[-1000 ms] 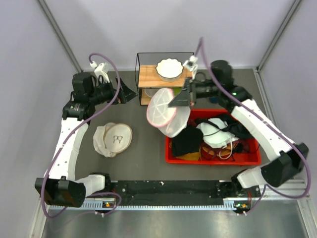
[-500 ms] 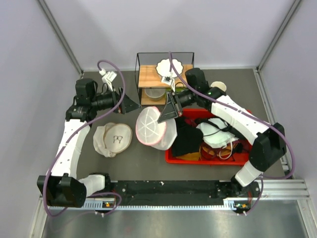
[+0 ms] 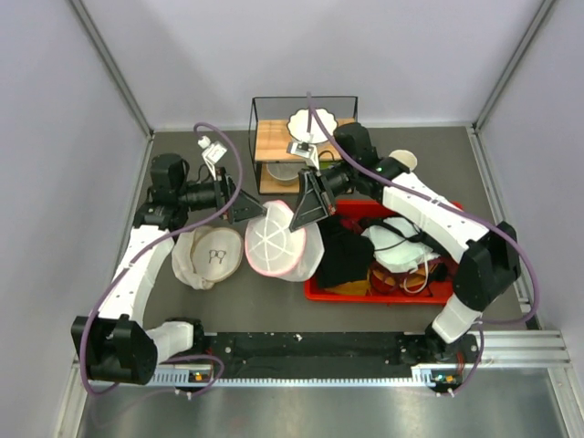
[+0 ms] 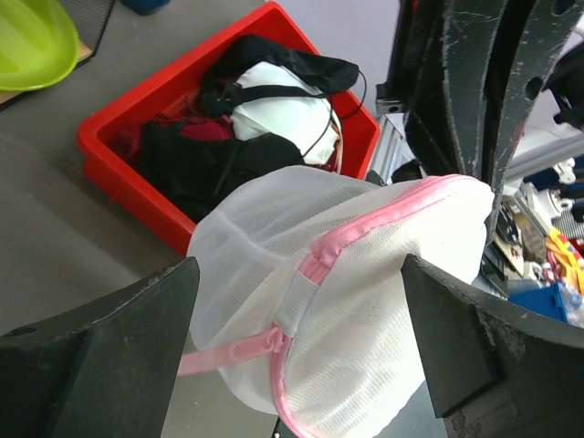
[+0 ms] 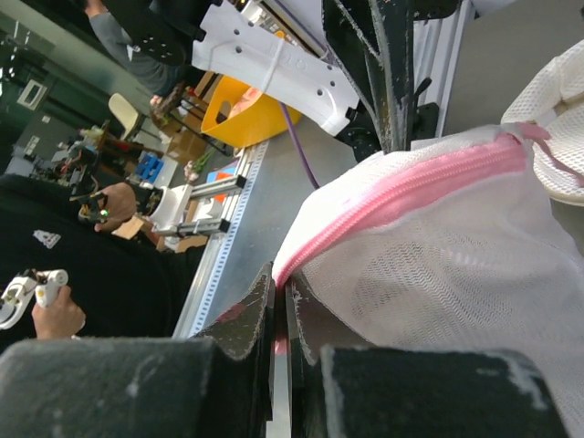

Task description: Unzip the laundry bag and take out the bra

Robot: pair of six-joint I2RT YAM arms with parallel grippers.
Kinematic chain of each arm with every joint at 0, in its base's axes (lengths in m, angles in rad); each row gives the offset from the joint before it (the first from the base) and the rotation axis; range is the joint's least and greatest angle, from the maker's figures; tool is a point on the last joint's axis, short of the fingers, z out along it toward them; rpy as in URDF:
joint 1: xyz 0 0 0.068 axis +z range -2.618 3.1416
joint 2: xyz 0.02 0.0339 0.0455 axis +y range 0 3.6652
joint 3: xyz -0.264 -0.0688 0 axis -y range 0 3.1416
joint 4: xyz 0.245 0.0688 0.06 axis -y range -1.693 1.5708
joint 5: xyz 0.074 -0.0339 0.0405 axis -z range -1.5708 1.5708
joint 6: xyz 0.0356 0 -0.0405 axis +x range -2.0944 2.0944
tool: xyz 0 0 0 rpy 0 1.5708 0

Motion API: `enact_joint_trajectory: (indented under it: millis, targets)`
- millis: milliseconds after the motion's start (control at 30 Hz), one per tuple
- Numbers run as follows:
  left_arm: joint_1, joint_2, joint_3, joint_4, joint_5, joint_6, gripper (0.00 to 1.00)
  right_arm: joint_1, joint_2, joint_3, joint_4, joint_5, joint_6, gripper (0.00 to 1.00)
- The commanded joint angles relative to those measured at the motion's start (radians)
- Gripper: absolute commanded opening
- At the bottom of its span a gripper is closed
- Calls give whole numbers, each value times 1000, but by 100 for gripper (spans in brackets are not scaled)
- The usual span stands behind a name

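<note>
The laundry bag [image 3: 279, 243], a round white mesh pouch with a pink zipper band, hangs low between the arms, left of the red bin. My right gripper [image 3: 298, 222] is shut on the pink zipper band at the bag's upper right rim [image 5: 279, 281]. My left gripper [image 3: 256, 212] is open at the bag's upper left edge. In the left wrist view the bag [image 4: 374, 301] sits between the open fingers [image 4: 100, 365], with the pink zipper pull [image 4: 233, 351] sticking out to the left. The zipper looks closed. The bra does not show.
A cream padded round piece [image 3: 210, 256] lies on the table left of the bag. The red bin [image 3: 315, 285] with black and white garments stands to the right. A wire shelf with a wooden board [image 3: 272, 139] and a white bowl [image 3: 307, 121] stands behind.
My right gripper has carried the bag left and down from above the bin toward the table's middle. My left gripper has swung right to the bag's edge.
</note>
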Motion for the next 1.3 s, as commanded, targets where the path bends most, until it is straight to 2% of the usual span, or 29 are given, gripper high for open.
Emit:
enact_joint_trajectory:
  millis: [0, 100, 200, 233, 267, 300, 333, 467, 533, 567, 600, 633, 700, 733, 800, 833, 900, 933, 1067, 1267]
  targets:
    - [-52, 5, -1, 147, 115, -29, 99, 20, 33, 73, 50, -38, -18, 0]
    - [-67, 7, -4, 147, 141, -23, 96, 21, 45, 84, 46, -19, -15, 0]
    - [-69, 10, -8, 140, 175, -26, 62, 20, 60, 87, 46, 21, -11, 0]
    - [-69, 8, -6, 135, 175, -20, 35, 18, 66, 90, 46, 24, -9, 0]
    - [-69, 5, -6, 132, 174, -18, 18, 17, 77, 91, 43, 27, -6, 0]
    - [-69, 7, -6, 129, 171, -16, 6, 14, 82, 93, 41, 33, -3, 0]
    - [-67, 5, -3, 112, 166, -9, 0, 11, 85, 93, 44, 45, 0, 0]
    - [-66, 1, 38, -46, 54, 88, 0, -11, 94, 96, 46, 128, 29, 0]
    - [-61, -6, 58, -138, -78, 126, 0, -25, 103, 99, 47, 203, 58, 4]
    - [-58, -9, 71, -158, -127, 125, 0, -32, 108, 104, 43, 243, 73, 18]
    - [-49, -13, 75, -169, -255, 102, 0, -35, 120, 107, 40, 283, 86, 53]
    - [-43, -13, 74, -181, -308, 88, 0, -51, 125, 107, 35, 357, 113, 69]
    - [-40, -15, 65, -192, -413, 24, 0, -65, 125, 102, 23, 438, 126, 89]
    - [-40, -15, 51, -168, -466, -14, 0, -72, 105, 85, 20, 532, 129, 91]
    - [-43, -13, -31, -28, -462, -158, 0, -72, 76, 68, 14, 641, 121, 96]
    - [-44, -12, -59, 16, -465, -209, 0, -72, 48, 52, 11, 747, 123, 97]
    - [-43, -18, -136, 69, -519, -295, 0, -75, 28, 41, 9, 826, 127, 97]
    - [-43, -25, -156, 70, -594, -309, 0, -72, 2, 24, 4, 888, 132, 97]
    - [-44, -75, -250, 101, -733, -392, 0, -74, -56, -42, 7, 1025, 164, 97]
    - [-46, -194, -412, 115, -880, -611, 0, -43, -127, -189, 9, 1228, 288, 96]
